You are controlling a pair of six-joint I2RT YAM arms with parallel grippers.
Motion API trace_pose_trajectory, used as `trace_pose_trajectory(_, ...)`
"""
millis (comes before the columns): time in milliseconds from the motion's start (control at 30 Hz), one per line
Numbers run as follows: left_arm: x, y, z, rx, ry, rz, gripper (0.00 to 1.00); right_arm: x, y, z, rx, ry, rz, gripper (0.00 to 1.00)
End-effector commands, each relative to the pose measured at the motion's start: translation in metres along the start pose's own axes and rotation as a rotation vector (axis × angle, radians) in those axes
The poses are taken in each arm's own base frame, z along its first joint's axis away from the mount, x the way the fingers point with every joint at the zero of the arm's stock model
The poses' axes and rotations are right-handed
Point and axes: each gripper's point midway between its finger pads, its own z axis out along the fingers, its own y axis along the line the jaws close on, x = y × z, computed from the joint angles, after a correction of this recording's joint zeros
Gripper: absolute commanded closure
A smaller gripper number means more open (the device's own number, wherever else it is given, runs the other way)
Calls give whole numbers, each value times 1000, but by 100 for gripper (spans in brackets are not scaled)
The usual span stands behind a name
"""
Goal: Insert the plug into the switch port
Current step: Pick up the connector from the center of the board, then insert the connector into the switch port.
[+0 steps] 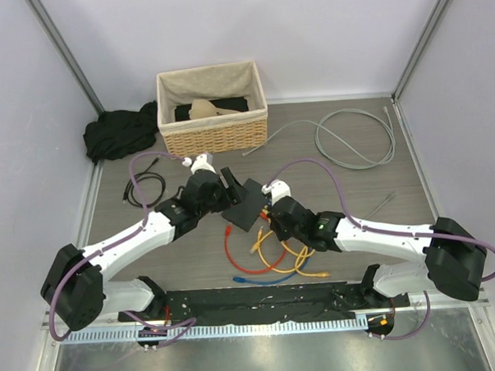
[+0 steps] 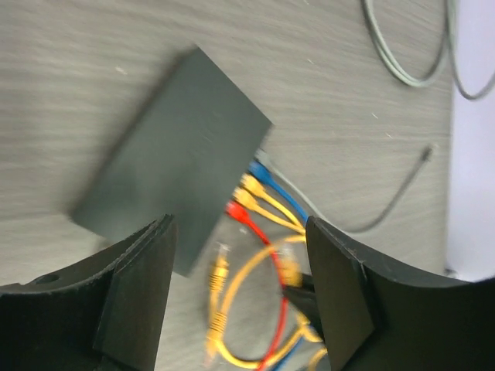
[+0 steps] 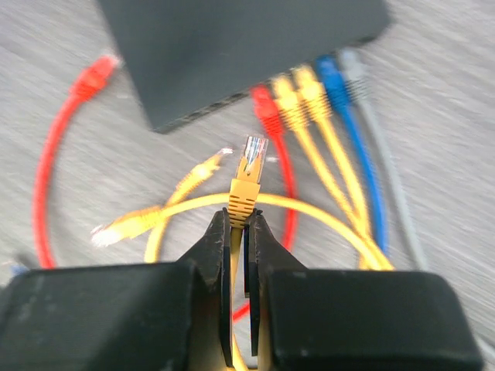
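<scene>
The right fingers point(image 3: 215, 251) pinch the yellow plug point(image 3: 247, 174) by its boot, contacts forward, aimed at the switch point(image 3: 232, 46) edge beside the red plug point(image 3: 267, 112) already seated. The left fingers point(image 2: 139, 286) stand spread over the switch, probably to steady it on the surface point(image 3: 464, 116).

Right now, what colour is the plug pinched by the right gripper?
Yellow plug, clear tip; best in right wrist view.

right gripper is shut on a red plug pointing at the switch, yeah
Not quite. The right wrist view shows that the plug is yellow, not red. The right gripper is shut on it, and it points at the switch.
</scene>
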Motion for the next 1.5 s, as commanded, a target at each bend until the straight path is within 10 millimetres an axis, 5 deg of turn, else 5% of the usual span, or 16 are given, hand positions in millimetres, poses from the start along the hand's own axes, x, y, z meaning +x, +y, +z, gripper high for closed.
trace_pose_trajectory(0,-20,22,-8,-70,-20,92,28,-45,-31,-21,142,-118,-50,99)
trace_pose_trajectory(133,-26,33,-11,-94,-26,88,28,-120,-44,-66,194,-276,-62,99)
trace_pose_trajectory(233,-30,39,-13,-104,-32,84,28,-157,-78,-97,336,-331,-99,99)
trace_pose_trajectory(367,-34,40,-15,-106,-37,87,28,-183,-148,-141,648,-346,-103,99)
trace_pose_trajectory(467,-32,43,-14,-114,-31,89,28,-195,-170,-160,716,-377,-71,99)
trace_pose_trajectory(567,-29,44,-11,-113,-17,90,27,-187,-158,-133,621,-338,-134,99)
trace_pose_trajectory(700,-25,46,-6,-117,2,104,27,-138,-121,-62,361,-231,-199,99)
trace_pose_trajectory(833,-24,48,-1,-124,16,132,26,-97,-77,-17,82,-203,-191,99)
trace_pose_trajectory(1100,-22,51,20,-143,63,194,22,-57,-24,11,-217,-176,-190,99)
trace_pose_trajectory(1467,-12,50,64,-116,153,259,18,-10,13,33,-335,-54,-199,99)
